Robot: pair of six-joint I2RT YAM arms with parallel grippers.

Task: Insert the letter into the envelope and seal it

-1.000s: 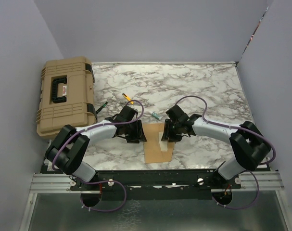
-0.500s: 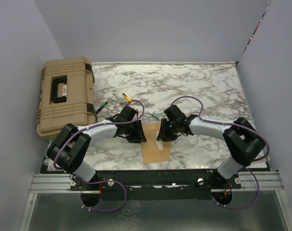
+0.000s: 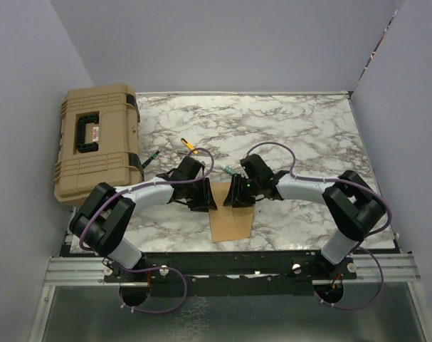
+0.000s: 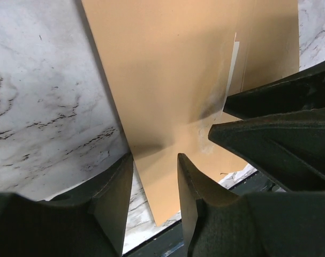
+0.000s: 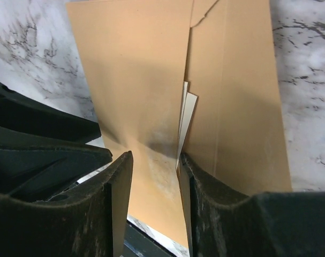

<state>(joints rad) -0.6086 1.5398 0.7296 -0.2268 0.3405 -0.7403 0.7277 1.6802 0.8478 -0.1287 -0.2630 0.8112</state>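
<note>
The tan envelope (image 3: 230,224) lies flat near the table's front edge, between the two arms. In the right wrist view a folded-over tan panel (image 5: 135,69) covers the left of the envelope (image 5: 242,107). A thin pale edge (image 5: 187,110) peeks out along the seam. The letter is hidden. My left gripper (image 3: 203,198) (image 4: 155,160) stands partly open over the envelope's (image 4: 167,80) left edge. My right gripper (image 3: 235,196) (image 5: 155,156) is open over the folded panel, with its right finger (image 5: 205,193) at the seam. The two grippers nearly touch.
A tan hard case (image 3: 95,142) sits at the table's left side. Small coloured pieces lie behind the grippers: a yellow one (image 3: 191,148), a green one (image 3: 151,158) and a teal one (image 3: 230,171). The table's front edge (image 3: 230,247) runs just below the envelope.
My right gripper has moved left towards the left gripper. The white patch that showed on the envelope is now covered by tan paper. The left arm has barely moved.
</note>
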